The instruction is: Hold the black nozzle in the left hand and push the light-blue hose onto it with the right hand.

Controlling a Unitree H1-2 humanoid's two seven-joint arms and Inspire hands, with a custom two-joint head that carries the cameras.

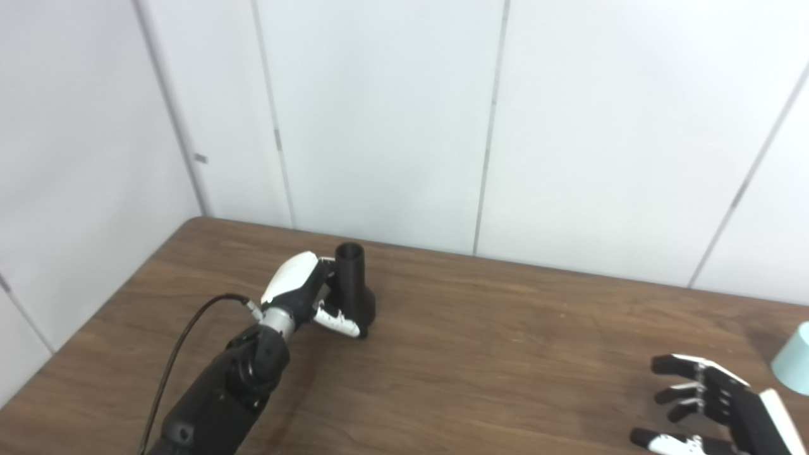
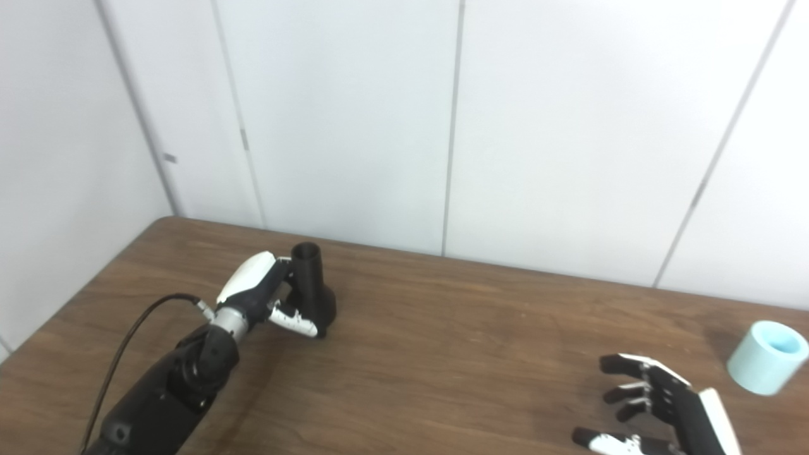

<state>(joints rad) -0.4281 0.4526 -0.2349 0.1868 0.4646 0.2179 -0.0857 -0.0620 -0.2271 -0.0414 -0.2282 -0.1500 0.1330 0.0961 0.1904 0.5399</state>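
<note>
While left hand (image 2: 265, 297) grips nozzle (image 2: 313, 284), hose (image 2: 766, 357) lies well apart.

I look down from two head cameras set side by side, facing forward over the table (image 1: 480, 354) toward the white panelled wall (image 2: 569, 126). Both sit well back and high. Both views share my left hand (image 1: 303, 294) and my right hand (image 2: 657, 404). The right eye view reaches further beyond my right hand, showing the whole light-blue hose (image 2: 766, 357) that the left eye view crops.
</note>
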